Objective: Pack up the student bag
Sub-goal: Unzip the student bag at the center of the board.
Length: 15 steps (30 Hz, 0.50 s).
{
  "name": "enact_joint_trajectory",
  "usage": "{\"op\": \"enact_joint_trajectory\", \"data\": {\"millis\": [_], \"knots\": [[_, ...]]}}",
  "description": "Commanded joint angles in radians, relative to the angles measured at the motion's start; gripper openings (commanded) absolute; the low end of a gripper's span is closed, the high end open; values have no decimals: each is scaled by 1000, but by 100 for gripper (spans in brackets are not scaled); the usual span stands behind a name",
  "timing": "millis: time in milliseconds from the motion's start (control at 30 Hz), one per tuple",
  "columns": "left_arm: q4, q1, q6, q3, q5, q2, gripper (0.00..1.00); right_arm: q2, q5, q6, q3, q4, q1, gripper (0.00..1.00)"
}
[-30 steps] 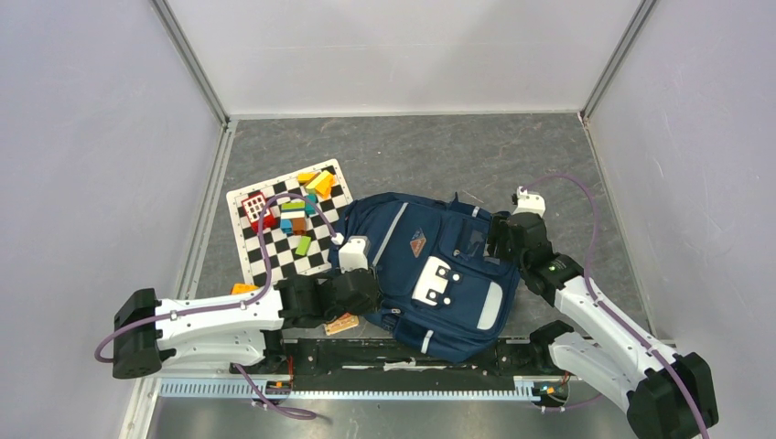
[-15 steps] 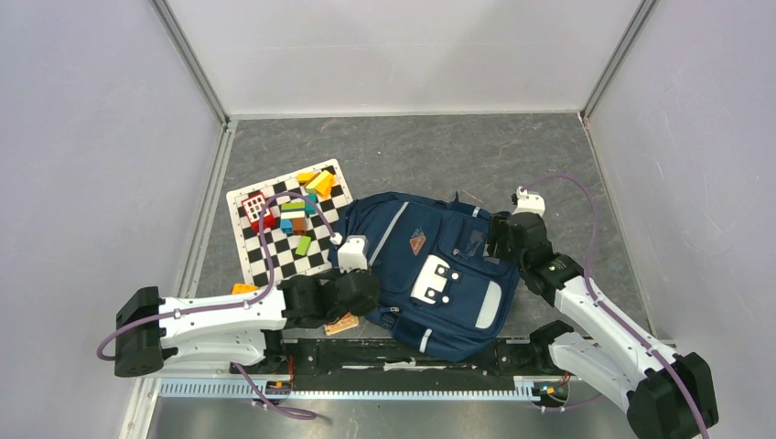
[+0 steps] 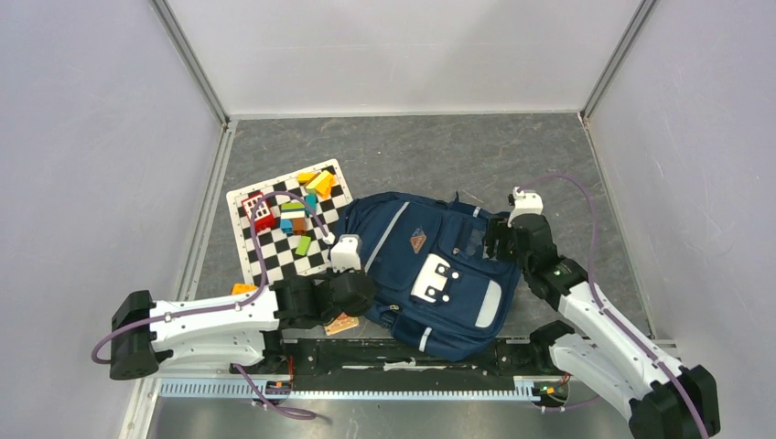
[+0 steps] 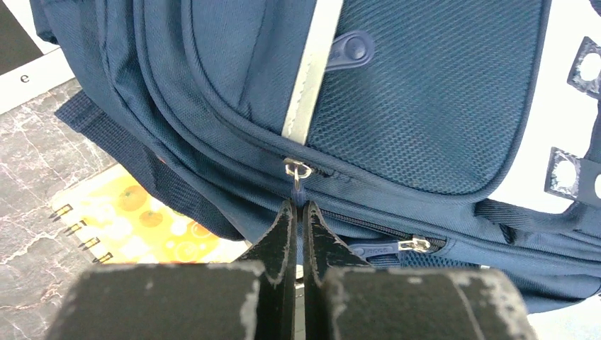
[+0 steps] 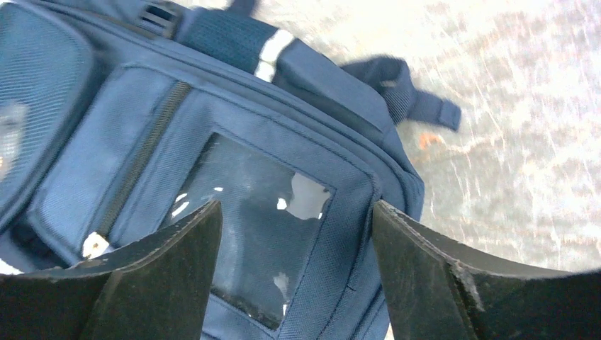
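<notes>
The student bag (image 3: 439, 274), navy with grey stripes, lies flat on the table between my two arms. My left gripper (image 3: 369, 291) is at the bag's near left edge. In the left wrist view the left gripper (image 4: 298, 207) is shut on the blue zipper pull (image 4: 298, 190), which hangs from a metal ring on the bag (image 4: 425, 106). My right gripper (image 3: 501, 241) hovers over the bag's far right side. In the right wrist view the right gripper (image 5: 296, 207) is open, its fingers on either side of a clear window pocket (image 5: 262, 212), gripping nothing.
A spiral notebook with an orange cover (image 4: 135, 219) lies partly under the bag's near left edge, and shows as the notebook (image 3: 341, 323) from above. A checkerboard mat (image 3: 265, 261) with several coloured blocks (image 3: 295, 215) lies left of the bag. Walls enclose the table.
My left gripper has closed on the zipper pull and drawn slightly left. The right gripper's fingers have spread a little wider over the bag.
</notes>
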Motion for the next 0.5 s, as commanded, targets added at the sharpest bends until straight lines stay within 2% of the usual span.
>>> {"op": "enact_joint_trajectory", "data": {"millis": [0,67,167,300,467], "knots": [[85,10,67,10,-45,-46,2,-95,-210,-180,32,194,25,83],[73,22,72,14,-33,-55,2,-92,-273,-232,45,221,66,84],[48,55,76,25,-4,-58,2,-34,-260,-296,84,237,213,85],[14,119,96,47,44,-25,2,68,-152,-351,131,291,469,84],[-11,145,114,64,59,-8,2,216,29,-429,219,341,726,85]]}}
